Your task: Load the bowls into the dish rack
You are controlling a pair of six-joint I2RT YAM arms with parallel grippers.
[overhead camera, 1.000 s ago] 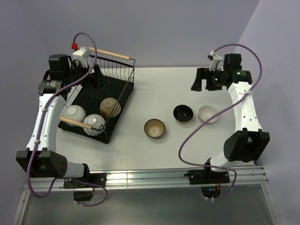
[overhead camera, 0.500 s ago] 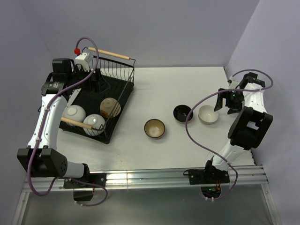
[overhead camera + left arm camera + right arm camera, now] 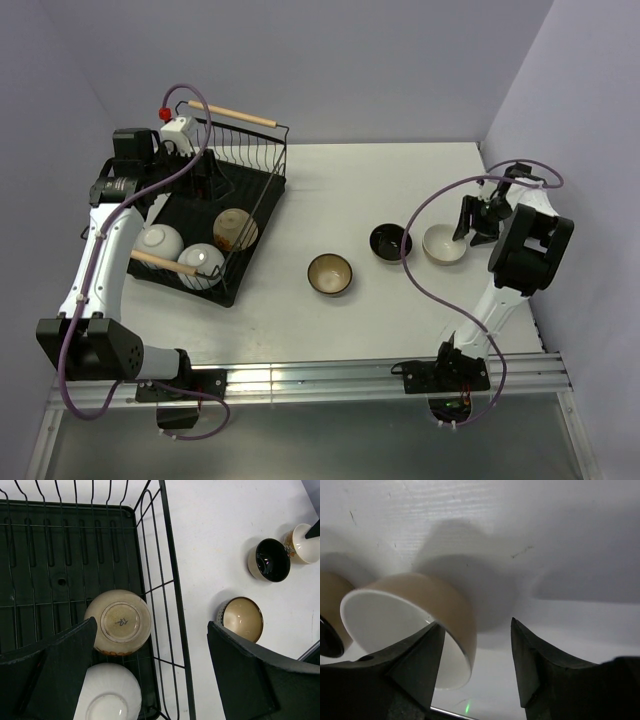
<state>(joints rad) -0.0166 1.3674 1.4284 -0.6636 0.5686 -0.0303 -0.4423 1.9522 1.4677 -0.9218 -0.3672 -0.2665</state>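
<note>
The black wire dish rack (image 3: pixel 190 205) stands at the left and holds three upside-down bowls: two white ones (image 3: pixel 160 238) (image 3: pixel 200 260) and a cream one (image 3: pixel 235 228). My left gripper (image 3: pixel 212 178) hovers open above the rack, over the cream bowl (image 3: pixel 120 622), holding nothing. On the table sit a brown bowl (image 3: pixel 329 274), a black bowl (image 3: pixel 390 242) and a cream bowl (image 3: pixel 443 244). My right gripper (image 3: pixel 468 225) is low at that cream bowl (image 3: pixel 420 610). It straddles the right rim, one finger (image 3: pixel 415 665) inside and the other (image 3: pixel 535 665) outside, a gap away from the wall.
The rack has two wooden rod handles, one at the back (image 3: pixel 240 115) and one at the front (image 3: pixel 160 262). The black bowl sits close to the cream bowl's left side. The right wall is close behind my right arm. A metal rail (image 3: pixel 320 378) runs along the near edge.
My right arm has swung from the back of the table down to the cream bowl on the right, and its jaws have narrowed around the rim. The left arm has barely moved.
</note>
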